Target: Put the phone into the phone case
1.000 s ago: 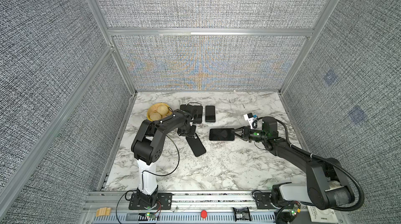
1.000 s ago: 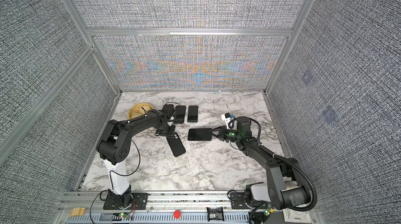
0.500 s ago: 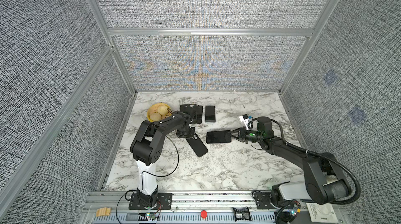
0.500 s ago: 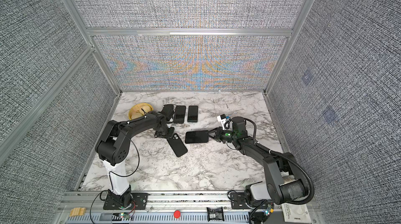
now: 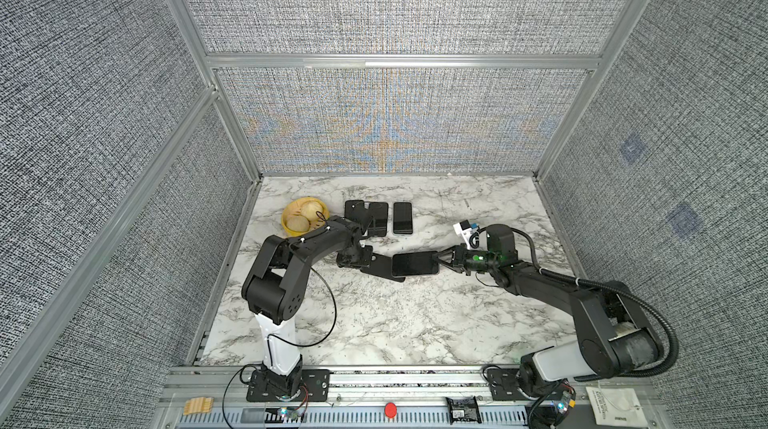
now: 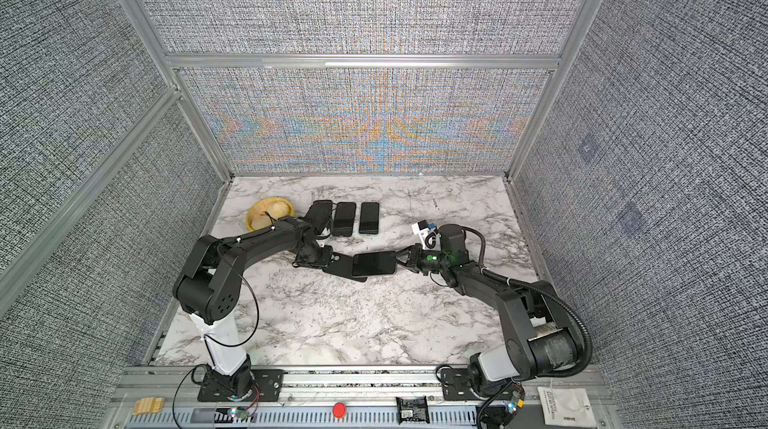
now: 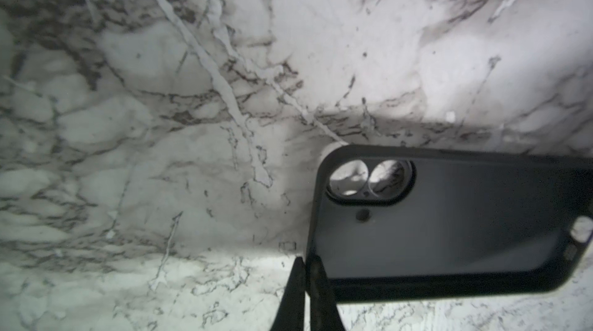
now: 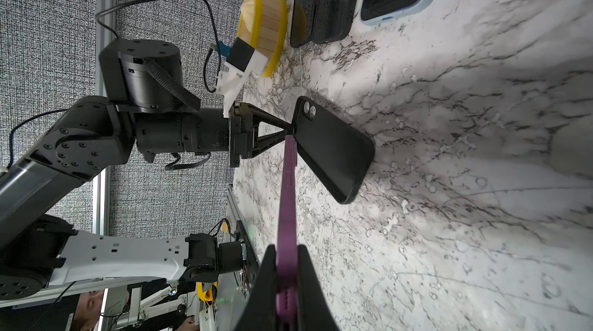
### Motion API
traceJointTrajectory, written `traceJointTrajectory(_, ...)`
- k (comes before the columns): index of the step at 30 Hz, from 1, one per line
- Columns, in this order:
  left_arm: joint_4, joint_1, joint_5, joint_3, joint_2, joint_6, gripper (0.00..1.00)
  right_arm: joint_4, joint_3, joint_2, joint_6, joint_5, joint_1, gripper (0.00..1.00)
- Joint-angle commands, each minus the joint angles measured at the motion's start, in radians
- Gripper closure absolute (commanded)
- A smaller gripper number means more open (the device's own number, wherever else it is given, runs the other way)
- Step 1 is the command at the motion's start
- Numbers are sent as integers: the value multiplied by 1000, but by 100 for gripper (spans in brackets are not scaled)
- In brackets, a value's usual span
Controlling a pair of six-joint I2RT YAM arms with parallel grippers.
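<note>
The black phone case (image 7: 449, 223), with two round camera holes, lies on the marble, and my left gripper (image 7: 307, 260) is shut on its short end. In both top views the case (image 5: 378, 268) (image 6: 338, 268) lies partly under the phone (image 5: 414, 264) (image 6: 373, 263). The phone has a dark screen and a purple edge (image 8: 287, 191). My right gripper (image 8: 286, 249) is shut on its other short end and holds it level over the case (image 8: 333, 149). The phone's far end stops short of the left gripper (image 8: 290, 129).
A yellow bowl (image 5: 305, 217) with round pale pieces stands at the back left. Beside it lie a black case (image 5: 365, 217) and another phone (image 5: 402, 217). Grey fabric walls with aluminium posts close in three sides. The left arm's cable loops over the front left.
My left gripper has closed on the case's end and swung the case from a diagonal towards the phone. My right gripper has carried the phone leftwards, over the case.
</note>
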State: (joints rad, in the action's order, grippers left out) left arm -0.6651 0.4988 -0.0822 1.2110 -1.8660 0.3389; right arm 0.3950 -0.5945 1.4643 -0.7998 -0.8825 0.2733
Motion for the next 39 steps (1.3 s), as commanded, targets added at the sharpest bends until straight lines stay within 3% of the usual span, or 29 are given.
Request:
traceJointTrajectory(1,20,1,-36,-17,25,27,94,59,-3,1,-13,-18,0,98)
traceJointTrajectory(16,-5,15,-63,-117,84,220,99,131,9,8,-74,-73,1,98)
traceJointTrajectory(25,-12,50,-33,-172,158,348,99,106,8,22,-46,-101,0,98)
traceJointTrajectory(39,20,86,-52,-191,138,433,96,89,-11,71,-26,-146,0,98)
